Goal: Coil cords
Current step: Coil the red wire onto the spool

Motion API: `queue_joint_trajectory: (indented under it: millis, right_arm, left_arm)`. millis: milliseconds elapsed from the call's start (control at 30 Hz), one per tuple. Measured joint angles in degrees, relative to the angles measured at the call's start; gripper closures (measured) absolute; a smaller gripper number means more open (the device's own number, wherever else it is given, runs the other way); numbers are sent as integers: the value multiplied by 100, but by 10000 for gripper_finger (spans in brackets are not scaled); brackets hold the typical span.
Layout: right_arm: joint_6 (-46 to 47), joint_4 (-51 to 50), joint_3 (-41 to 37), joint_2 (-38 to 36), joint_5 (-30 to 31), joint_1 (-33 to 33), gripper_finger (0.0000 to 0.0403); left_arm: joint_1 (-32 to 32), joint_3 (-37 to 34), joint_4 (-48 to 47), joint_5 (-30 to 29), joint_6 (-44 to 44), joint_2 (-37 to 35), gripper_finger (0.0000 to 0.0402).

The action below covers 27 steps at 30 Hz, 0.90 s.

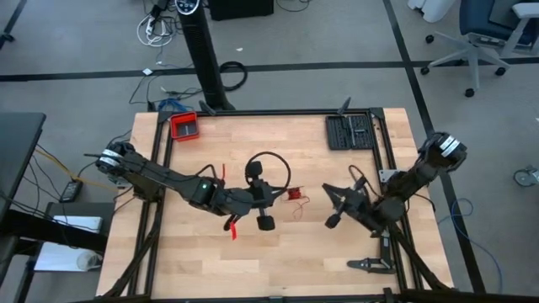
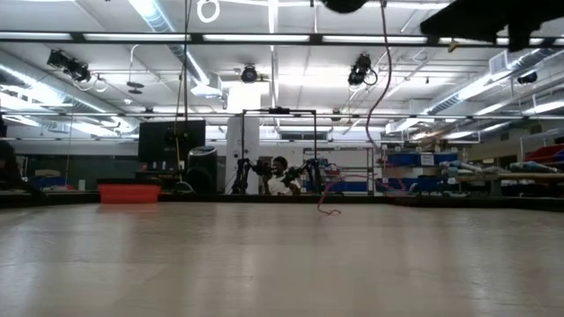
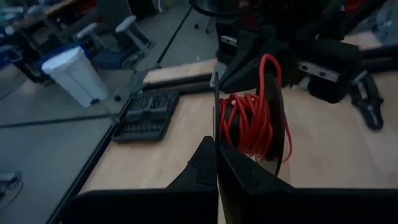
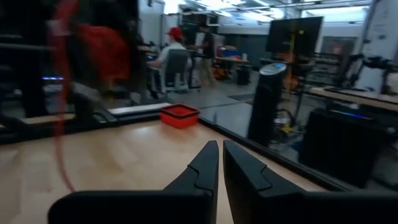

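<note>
The thin red cord [image 3: 249, 124] is wound in a small coil on a dark holder, lifted above the middle of the table [image 1: 295, 194]. A loose strand [image 2: 327, 208] hangs from it down to the tabletop. My left gripper [image 3: 216, 142] reaches in from the table's left [image 1: 280, 196] and is shut on the holder. My right gripper [image 4: 221, 152] hovers just right of the coil [image 1: 327, 204], level and pointing toward the far left. Its fingers stand together with nothing seen between them. In its wrist view the coil [image 4: 99, 46] shows as a red blur off to the side. My left gripper pinches a thin dark plate [image 3: 215, 109], seen edge-on right beside the red coil, between its two fingers. The fingers come in roughly level from the table's left. The coil and plate are held clear of the table, with only the loose strand hanging below.
A red tray [image 1: 184, 126] sits at the far left corner and a black tool case [image 1: 349, 132] at the far right. A thicker black cable loop [image 1: 271, 166] arcs over the left gripper. A dark clamp [image 1: 370, 263] lies near the front right edge.
</note>
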Motion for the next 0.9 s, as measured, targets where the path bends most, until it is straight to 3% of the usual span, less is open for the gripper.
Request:
queue_joint_trajectory:
  millis: [167, 367, 700, 900]
  right_arm:
    - [-791, 388, 0, -689, 502, 460, 383]
    - [-822, 385, 0, -1139, 722, 1050, 381]
    - [-177, 318, 164, -628, 706, 1614, 381]
    - [-184, 274, 767, -1, 551, 1703, 381]
  left_arm:
    - [-236, 0, 257, 80, 144, 0, 401]
    - [-433, -114, 414, 70, 94, 0, 401]
    - [-581, -791, 738, 59, -880, 7, 401]
    - [-907, -1135, 1673, 76, -1154, 7, 401]
